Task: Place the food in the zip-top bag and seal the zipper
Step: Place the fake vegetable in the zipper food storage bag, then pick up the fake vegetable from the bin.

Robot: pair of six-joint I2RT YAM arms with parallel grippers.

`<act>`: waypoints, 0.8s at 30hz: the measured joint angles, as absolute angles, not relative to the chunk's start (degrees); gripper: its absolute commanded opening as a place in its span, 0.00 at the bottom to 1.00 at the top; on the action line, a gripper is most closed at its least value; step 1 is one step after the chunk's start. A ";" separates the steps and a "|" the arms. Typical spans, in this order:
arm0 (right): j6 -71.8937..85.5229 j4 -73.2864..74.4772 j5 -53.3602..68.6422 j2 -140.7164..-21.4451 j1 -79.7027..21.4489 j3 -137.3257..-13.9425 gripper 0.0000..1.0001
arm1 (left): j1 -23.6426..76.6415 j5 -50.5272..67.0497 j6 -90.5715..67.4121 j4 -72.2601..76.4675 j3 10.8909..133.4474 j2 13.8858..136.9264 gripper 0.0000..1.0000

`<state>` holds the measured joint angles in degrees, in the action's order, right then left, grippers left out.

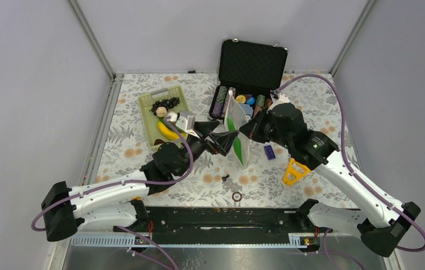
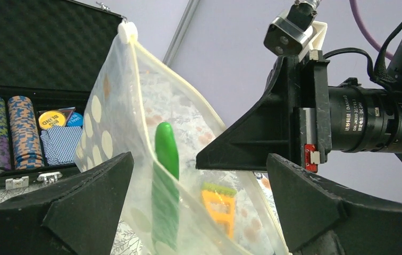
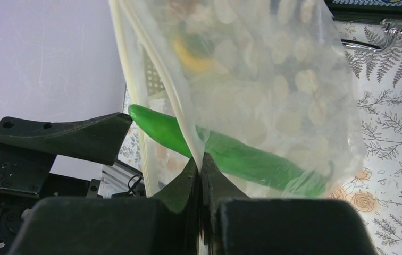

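The zip-top bag (image 1: 243, 140) hangs upright in mid-table, mouth toward the left arm. My right gripper (image 1: 248, 130) is shut on its mouth edge; in the right wrist view (image 3: 201, 162) the jaws pinch the pale zipper (image 3: 173, 101). A green pepper (image 2: 166, 159) lies inside the bag (image 2: 119, 122), its tip poking out past the zipper (image 2: 148, 66); it also shows in the right wrist view (image 3: 241, 156). My left gripper (image 1: 225, 142) is open and empty, its jaws (image 2: 199, 175) spread around the bag's mouth. Grapes (image 1: 166, 103), a garlic bulb (image 1: 161, 111) and a banana (image 1: 168, 131) lie in the green basket (image 1: 146, 115).
An open black case (image 1: 253, 63) with striped poker chips (image 1: 220, 101) stands behind the bag. A yellow triangular tool (image 1: 294, 171) and a small blue block (image 1: 269, 152) lie right of the bag. A black screw (image 1: 225, 178) and a ring (image 1: 236, 196) lie near the front.
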<state>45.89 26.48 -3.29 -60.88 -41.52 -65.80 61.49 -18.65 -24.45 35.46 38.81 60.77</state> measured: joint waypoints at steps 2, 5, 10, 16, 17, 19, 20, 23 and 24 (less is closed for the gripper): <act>45.60 26.48 -3.88 -60.38 -41.52 -65.80 0.00 | 61.49 -18.70 -24.75 32.45 39.11 58.96 0.99; 44.75 26.48 -4.19 -59.48 -41.52 -65.80 0.00 | 61.49 -19.29 -25.34 28.18 40.05 57.01 0.99; 41.60 27.66 -5.98 -58.76 -41.52 -65.80 0.00 | 61.47 -24.38 -26.70 18.35 42.68 54.33 0.99; 36.42 36.42 -12.47 -58.76 -41.50 -66.78 0.00 | 58.17 -31.46 -30.28 3.95 47.27 52.97 0.99; 35.86 37.71 -13.32 -58.76 -41.50 -67.20 0.00 | 56.60 -31.51 -31.22 1.63 47.99 52.93 0.99; 34.59 40.21 -15.31 -58.76 -41.47 -68.03 0.00 | 50.85 -29.50 -33.89 -4.32 50.28 53.45 0.99; 34.06 41.12 -16.01 -58.76 -41.45 -68.29 0.00 | 47.57 -28.10 -35.05 -6.44 51.37 54.17 0.99; 32.77 43.20 -17.21 -59.07 -41.45 -68.40 0.00 | 36.07 -22.33 -38.70 -12.99 55.68 58.81 0.99; 32.51 43.66 -17.37 -59.44 -41.45 -68.40 0.00 | 32.86 -20.88 -39.44 -14.72 56.82 60.93 0.99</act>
<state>32.51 43.66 -17.37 -59.44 -41.45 -68.40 32.86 -20.88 -39.44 -14.72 56.82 60.93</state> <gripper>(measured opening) 0.020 0.985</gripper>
